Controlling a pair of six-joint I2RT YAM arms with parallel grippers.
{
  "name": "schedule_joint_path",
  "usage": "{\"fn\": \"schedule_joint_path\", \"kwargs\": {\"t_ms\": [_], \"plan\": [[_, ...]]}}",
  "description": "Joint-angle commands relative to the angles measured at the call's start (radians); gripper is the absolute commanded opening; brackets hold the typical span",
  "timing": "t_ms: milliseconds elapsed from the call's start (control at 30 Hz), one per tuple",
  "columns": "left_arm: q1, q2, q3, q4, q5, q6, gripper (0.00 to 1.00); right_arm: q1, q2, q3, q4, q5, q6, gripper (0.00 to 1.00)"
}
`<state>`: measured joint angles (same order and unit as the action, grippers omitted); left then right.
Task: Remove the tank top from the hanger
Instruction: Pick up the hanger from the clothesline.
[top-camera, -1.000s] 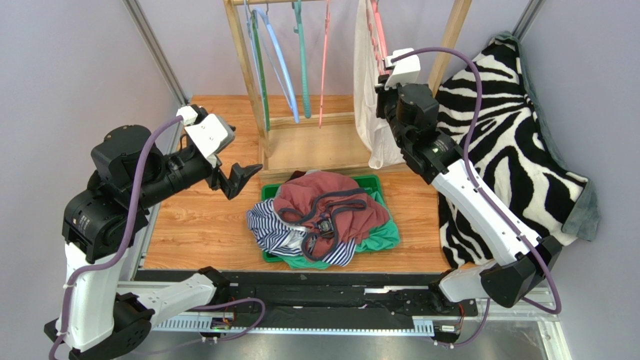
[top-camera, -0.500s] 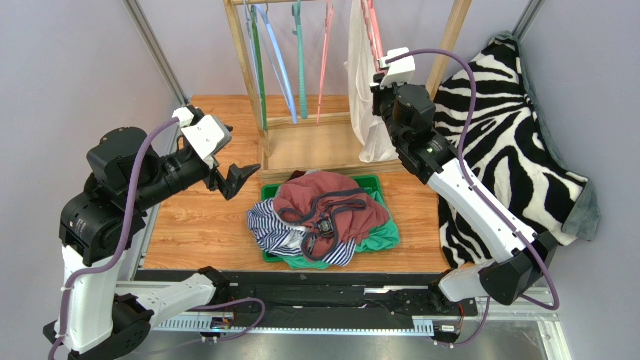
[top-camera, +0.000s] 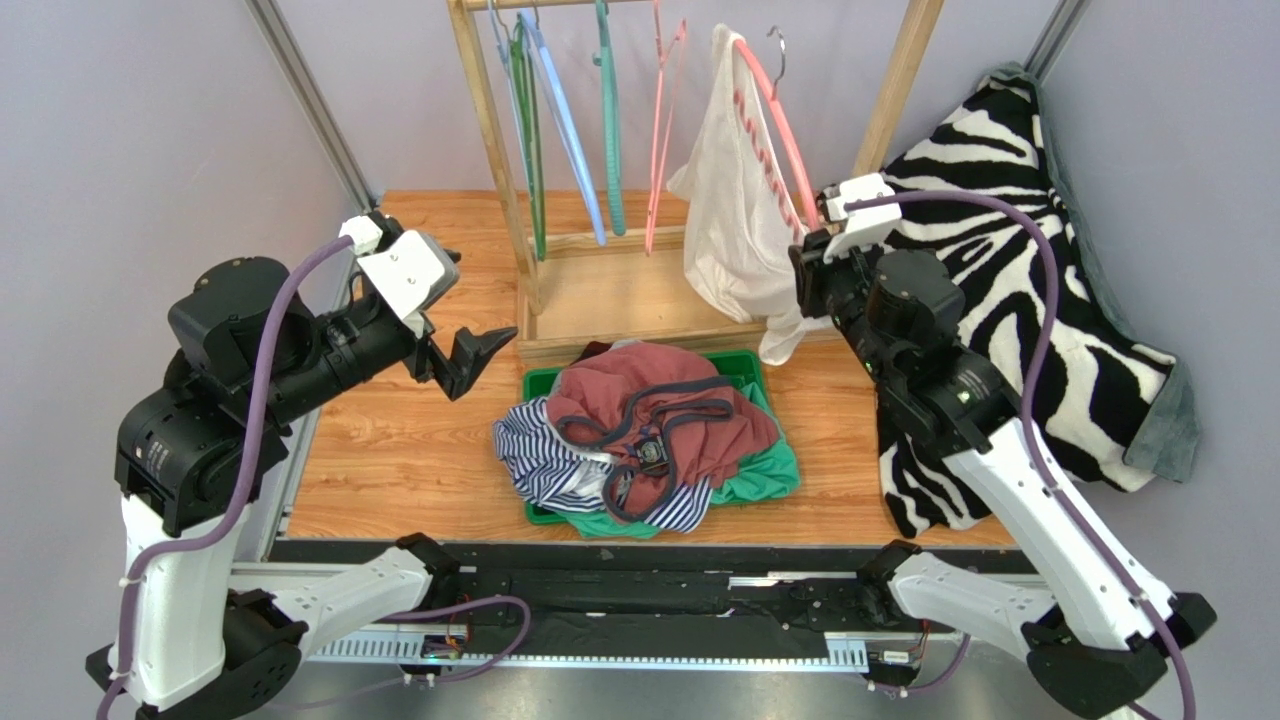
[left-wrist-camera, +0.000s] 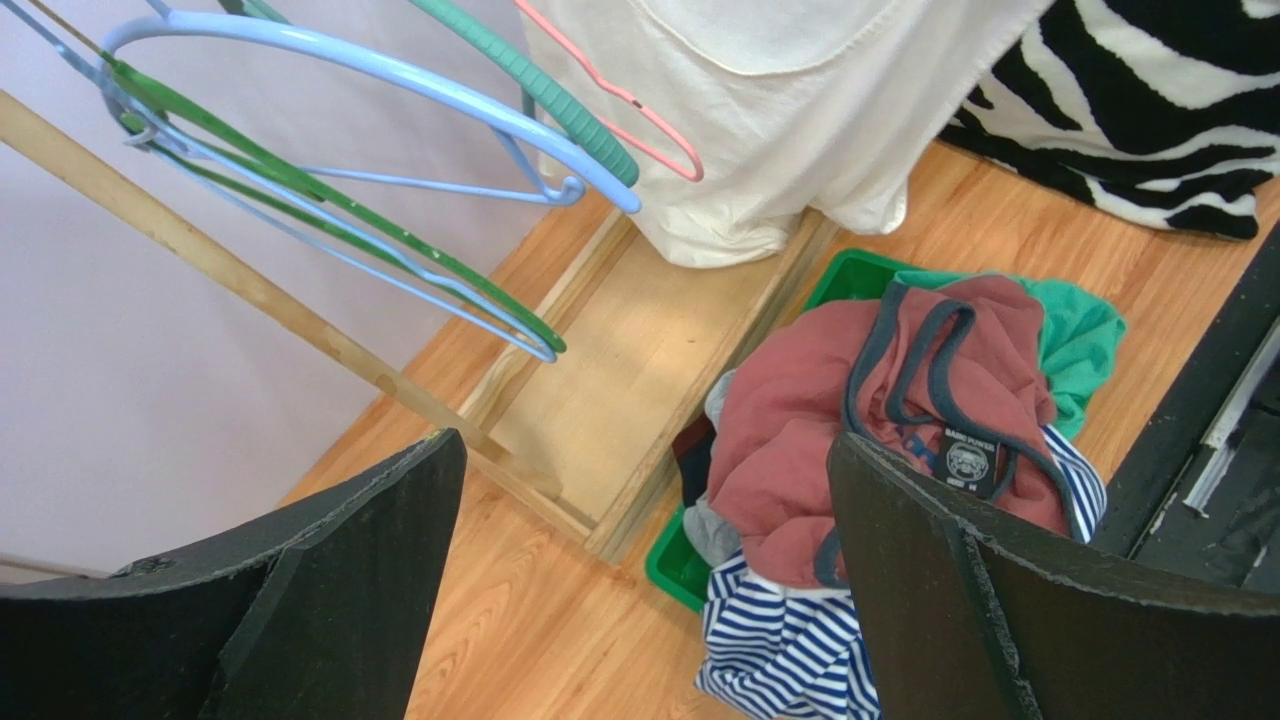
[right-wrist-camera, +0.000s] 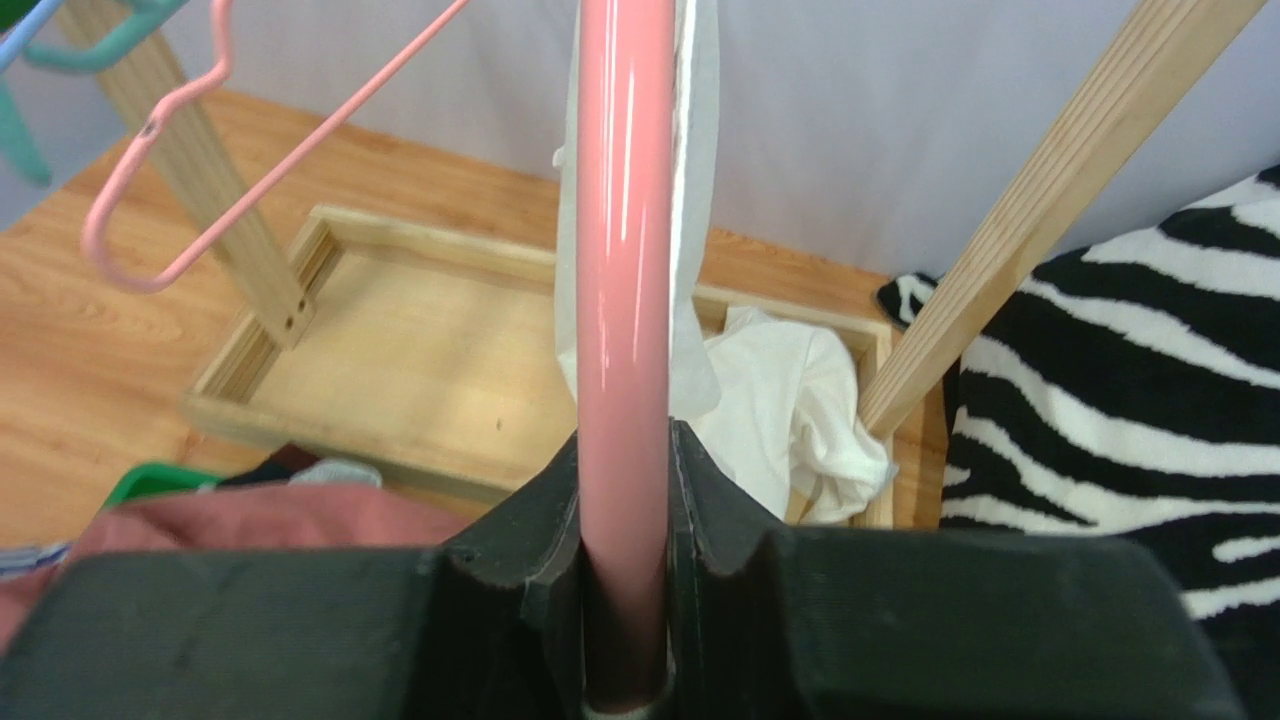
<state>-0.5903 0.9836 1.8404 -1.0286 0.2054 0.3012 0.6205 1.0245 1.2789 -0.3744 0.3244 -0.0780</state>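
A white tank top (top-camera: 733, 203) hangs on a pink hanger (top-camera: 777, 128). The hanger is tilted, and its metal hook shows just below the rack's top rail. My right gripper (top-camera: 813, 252) is shut on the hanger's lower end. In the right wrist view the pink hanger bar (right-wrist-camera: 627, 285) runs up from between my closed fingers (right-wrist-camera: 624, 600), with the white cloth (right-wrist-camera: 781, 413) behind it. My left gripper (top-camera: 478, 360) is open and empty, left of the bin. In its wrist view (left-wrist-camera: 646, 495) it looks down on the pile, with the tank top (left-wrist-camera: 781, 120) far off.
A wooden rack (top-camera: 489, 143) holds blue (top-camera: 564, 120), green, teal and pink (top-camera: 657, 143) empty hangers. A green bin (top-camera: 751, 365) piled with clothes sits in front of the rack's base tray (top-camera: 631, 293). A zebra blanket (top-camera: 1037, 285) lies at the right.
My right arm has swung right and toward the near side, pulling the pink hanger and tank top with it and tilting them. The left arm has barely moved.
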Motion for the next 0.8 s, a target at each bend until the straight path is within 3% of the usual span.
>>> {"fn": "schedule_joint_path", "kwargs": {"t_ms": [0, 133, 400, 767], "plan": [[0.004, -0.022, 0.005, 0.013, -0.001, -0.008, 0.99, 0.005, -0.116, 0.088, -0.127, -0.106, 0.033, 0.00], [0.006, -0.030, -0.043, 0.024, 0.043, -0.034, 0.99, 0.005, -0.188, 0.204, -0.188, -0.160, 0.044, 0.00], [0.012, -0.039, -0.087, 0.036, 0.029, -0.016, 0.99, 0.005, -0.118, 0.540, -0.199, -0.304, 0.027, 0.00], [0.024, -0.037, -0.098, 0.030, 0.063, -0.013, 0.99, 0.005, 0.018, 0.801, -0.017, -0.534, 0.089, 0.00]]}}
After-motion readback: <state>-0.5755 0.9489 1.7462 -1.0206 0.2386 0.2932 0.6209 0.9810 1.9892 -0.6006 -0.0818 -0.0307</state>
